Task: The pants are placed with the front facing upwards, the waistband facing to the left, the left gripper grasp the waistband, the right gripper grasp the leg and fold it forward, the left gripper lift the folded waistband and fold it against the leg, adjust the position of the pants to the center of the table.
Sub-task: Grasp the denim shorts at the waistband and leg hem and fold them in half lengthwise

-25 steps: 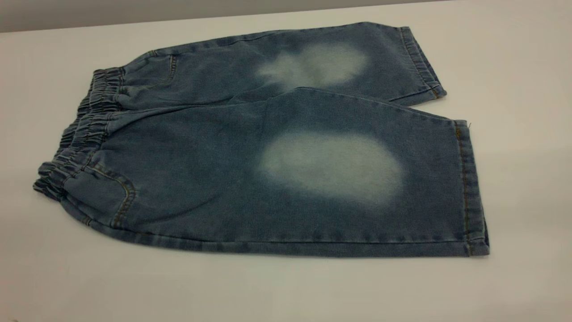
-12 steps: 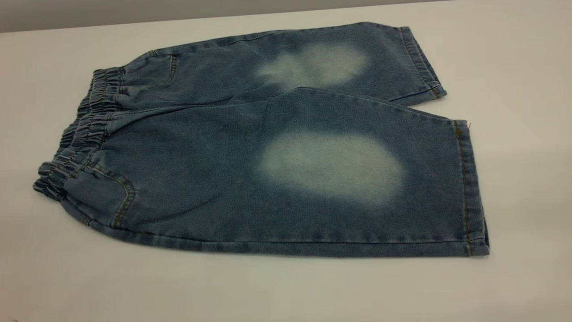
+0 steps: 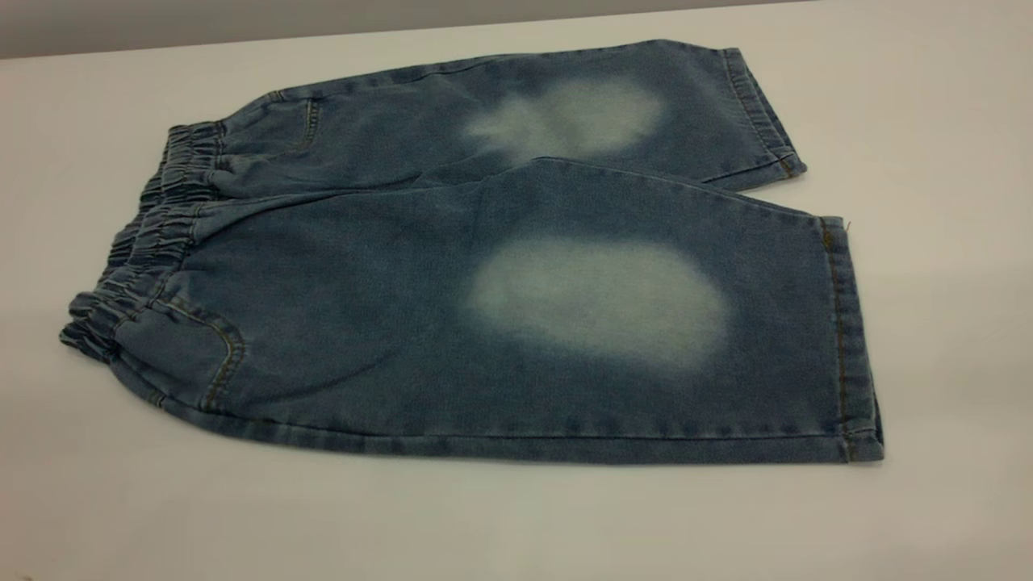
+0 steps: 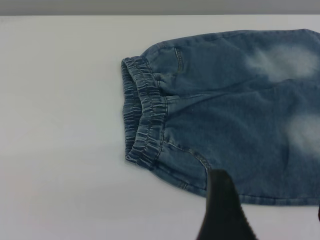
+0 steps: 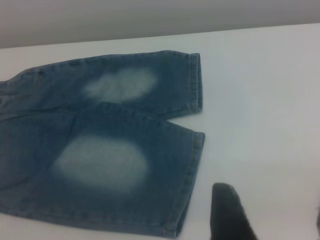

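The blue denim shorts (image 3: 484, 266) lie flat on the white bench (image 3: 928, 121). Soft, floppy denim: pinch the ruffled waistband (image 3: 137, 266) and a leg hem (image 3: 847, 339). (Neither claw's opening can be told.)

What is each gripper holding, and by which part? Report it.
Nothing is held. The pants lie flat on the table; one finger of each gripper shows, clear of the denim.

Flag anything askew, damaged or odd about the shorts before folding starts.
Only a loose thread stands out. The pants lie flat on the table, front up, waistband at the exterior view's left. The near leg overlaps the far leg's inner edge, and a thread strays from its hem.
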